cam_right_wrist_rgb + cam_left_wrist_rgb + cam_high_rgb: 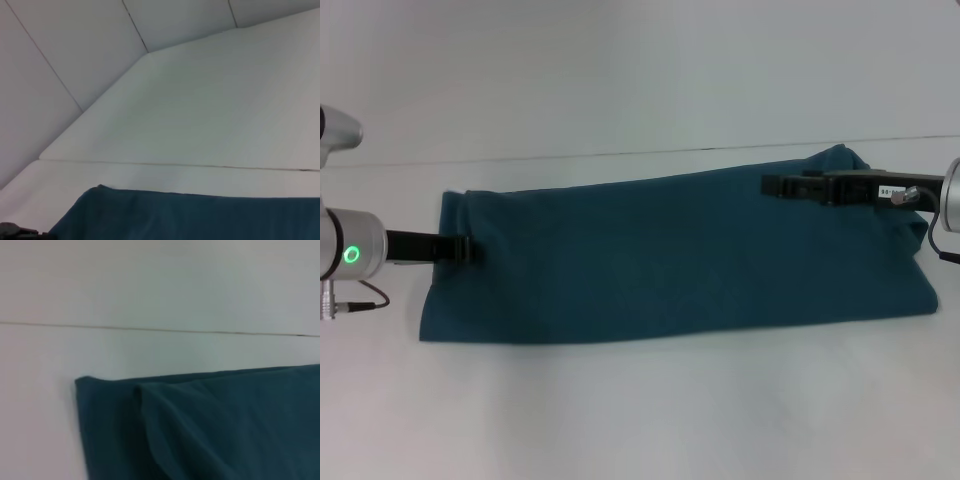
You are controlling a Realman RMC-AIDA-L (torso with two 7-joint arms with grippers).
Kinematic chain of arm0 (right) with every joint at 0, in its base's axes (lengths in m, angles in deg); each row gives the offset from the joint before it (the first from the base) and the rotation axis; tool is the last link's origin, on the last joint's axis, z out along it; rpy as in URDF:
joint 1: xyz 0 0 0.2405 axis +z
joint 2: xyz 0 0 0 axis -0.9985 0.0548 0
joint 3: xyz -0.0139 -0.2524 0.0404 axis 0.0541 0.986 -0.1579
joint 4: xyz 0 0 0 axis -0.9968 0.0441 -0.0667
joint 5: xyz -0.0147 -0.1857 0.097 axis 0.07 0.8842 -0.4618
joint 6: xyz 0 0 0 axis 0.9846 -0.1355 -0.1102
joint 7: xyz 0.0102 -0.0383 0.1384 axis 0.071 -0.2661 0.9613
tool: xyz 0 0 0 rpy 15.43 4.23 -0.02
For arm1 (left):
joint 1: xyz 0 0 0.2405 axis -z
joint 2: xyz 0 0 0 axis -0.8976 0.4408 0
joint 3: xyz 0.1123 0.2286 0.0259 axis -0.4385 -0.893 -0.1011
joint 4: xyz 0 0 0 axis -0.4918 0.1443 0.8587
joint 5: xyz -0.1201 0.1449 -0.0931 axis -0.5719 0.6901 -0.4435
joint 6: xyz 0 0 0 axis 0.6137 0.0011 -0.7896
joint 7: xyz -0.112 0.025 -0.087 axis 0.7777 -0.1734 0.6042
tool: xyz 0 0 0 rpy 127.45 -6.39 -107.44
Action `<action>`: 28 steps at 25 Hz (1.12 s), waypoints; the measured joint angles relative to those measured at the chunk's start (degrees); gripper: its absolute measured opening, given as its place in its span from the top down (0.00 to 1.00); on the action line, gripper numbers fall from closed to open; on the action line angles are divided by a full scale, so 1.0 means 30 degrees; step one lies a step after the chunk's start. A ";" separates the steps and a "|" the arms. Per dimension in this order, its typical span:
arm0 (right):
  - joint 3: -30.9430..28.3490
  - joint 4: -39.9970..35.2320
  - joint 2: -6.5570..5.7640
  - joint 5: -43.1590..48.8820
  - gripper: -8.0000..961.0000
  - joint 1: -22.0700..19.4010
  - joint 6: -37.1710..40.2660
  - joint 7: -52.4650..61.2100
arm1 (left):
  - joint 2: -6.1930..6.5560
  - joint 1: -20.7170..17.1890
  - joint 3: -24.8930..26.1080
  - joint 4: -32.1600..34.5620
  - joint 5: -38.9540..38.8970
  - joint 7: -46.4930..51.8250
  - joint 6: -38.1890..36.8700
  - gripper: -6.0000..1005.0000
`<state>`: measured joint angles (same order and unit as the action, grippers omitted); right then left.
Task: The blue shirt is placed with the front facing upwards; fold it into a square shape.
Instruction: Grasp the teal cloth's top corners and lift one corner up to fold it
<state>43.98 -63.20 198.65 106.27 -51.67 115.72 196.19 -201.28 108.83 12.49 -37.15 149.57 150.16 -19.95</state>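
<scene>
Blue shirt (680, 255) folded to a long band across mid-frame on white table (640, 420).

Stretched left to right in head view, far edge rising toward upper right, no lettering showing (plain teal only). Left gripper (460, 249) at shirt's left edge, mid-left of frame, tip touching cloth; spread or pressed together: can't tell. Right gripper (775, 184) over shirt's upper-right corner, black fingers pointing left; can't tell either. Wrist views: just a shirt corner w/ soft folds on table.
</scene>
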 joint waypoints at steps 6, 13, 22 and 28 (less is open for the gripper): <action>-0.0036 0.0162 0.0127 -0.0217 0.05 -0.0177 -0.0096 -0.0229 | -0.0556 -0.0142 -0.0021 0.1487 -0.0213 0.0084 -0.0948 0.95; -0.0038 0.0473 0.0132 -0.0249 0.05 -0.0193 -0.0278 -0.0243 | -0.0690 -0.0258 -0.0066 0.1894 -0.0068 0.0156 -0.0781 0.95; -0.0039 0.0496 0.0130 -0.0249 0.05 -0.0158 -0.0240 -0.0204 | -0.1108 -0.2058 -0.0155 0.4210 0.0029 0.0536 -0.0571 0.95; 0.0017 0.0513 0.0130 -0.0231 0.05 -0.0167 -0.0235 -0.0120 | -0.1071 -0.2586 -0.0211 0.4948 0.0427 0.2130 -0.0479 0.88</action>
<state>44.03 -61.66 199.04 105.58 -52.17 115.02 195.83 -204.49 101.07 11.85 -22.30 150.85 156.55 -21.39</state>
